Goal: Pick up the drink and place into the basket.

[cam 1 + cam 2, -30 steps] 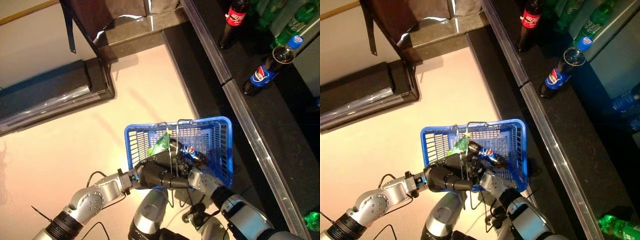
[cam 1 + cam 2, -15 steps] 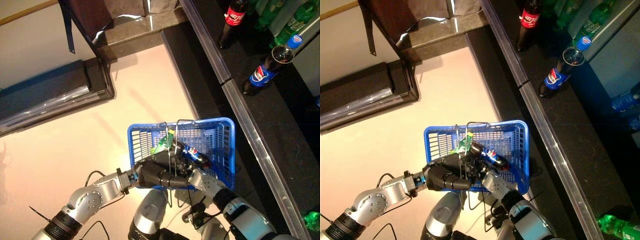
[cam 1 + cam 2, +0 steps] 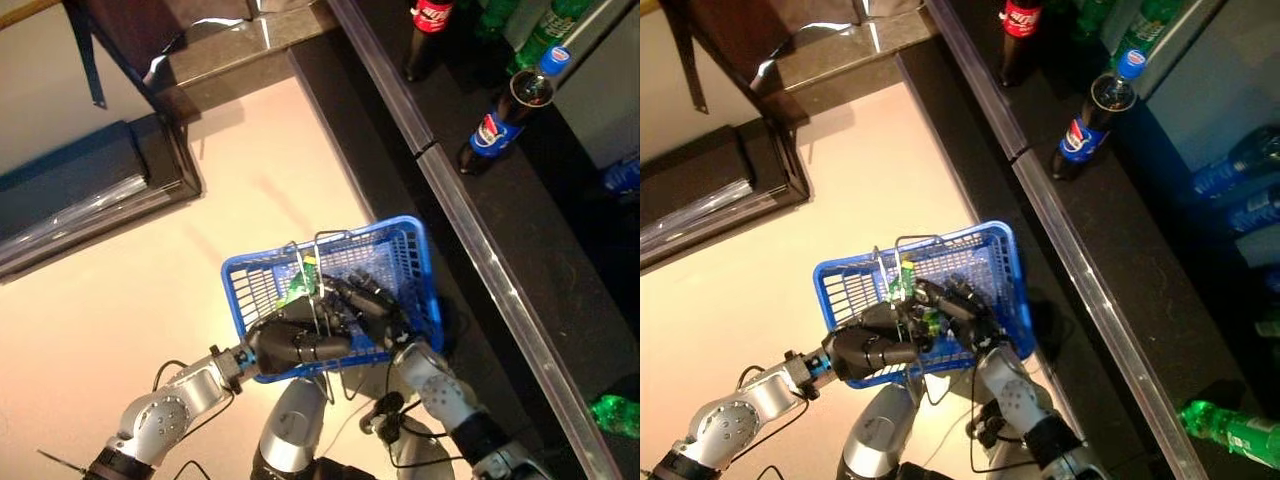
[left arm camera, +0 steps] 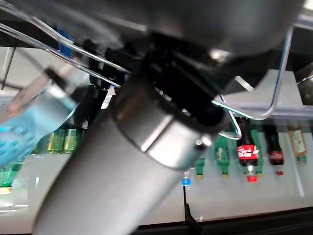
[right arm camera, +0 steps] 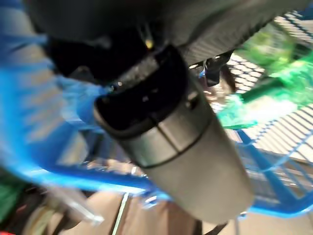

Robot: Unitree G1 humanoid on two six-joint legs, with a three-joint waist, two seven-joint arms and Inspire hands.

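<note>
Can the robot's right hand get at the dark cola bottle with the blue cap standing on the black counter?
Probably not as it stands: the right hand is down inside the blue plastic basket, while the dark cola bottle stands apart up the black counter.

right hand (image 3: 362, 303): has moved up and across in the basket (image 3: 418, 262), now covering the dark cola bottle seen there before
green bottle (image 3: 303, 288): now mostly hidden in the basket, only a small bit shows

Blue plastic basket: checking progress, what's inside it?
Blue plastic basket holds a green bottle; the right hand reaches in, covering whatever lies under it.
</note>
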